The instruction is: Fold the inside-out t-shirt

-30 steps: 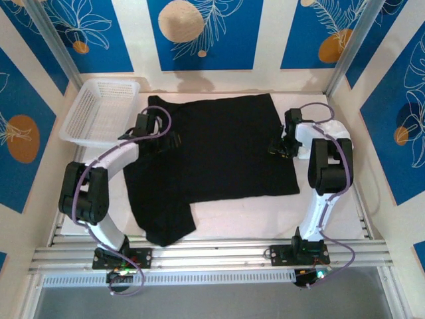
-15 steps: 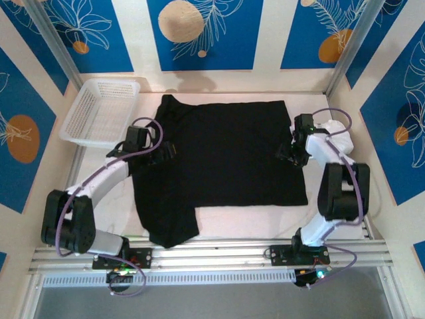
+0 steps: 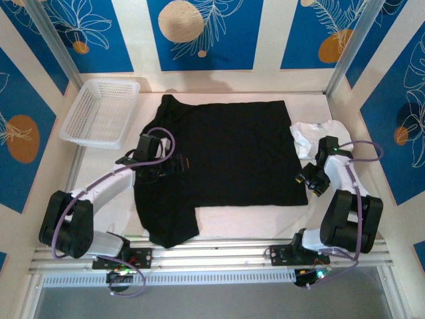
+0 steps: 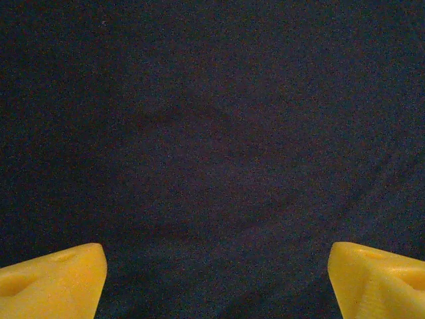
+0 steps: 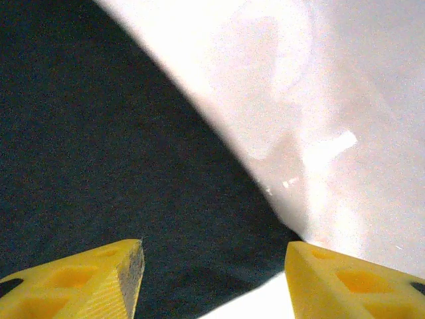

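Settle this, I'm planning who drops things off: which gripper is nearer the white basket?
Left. The left gripper hovers over the t-shirt on its left side, close to the basket; the right gripper is at the t-shirt's right edge, across the table.

Layout on desk (image 3: 252, 219)

T-shirt (image 3: 226, 156) flat, mid-desk. Basket (image 3: 99, 109) far-L corner, near shirt's far-L end. Smaller garment (image 3: 312, 136) just R of shirt's far-R edge. L end effector (image 3: 178, 164) over shirt's L part; R end effector (image 3: 307, 179) by its near-R corner.
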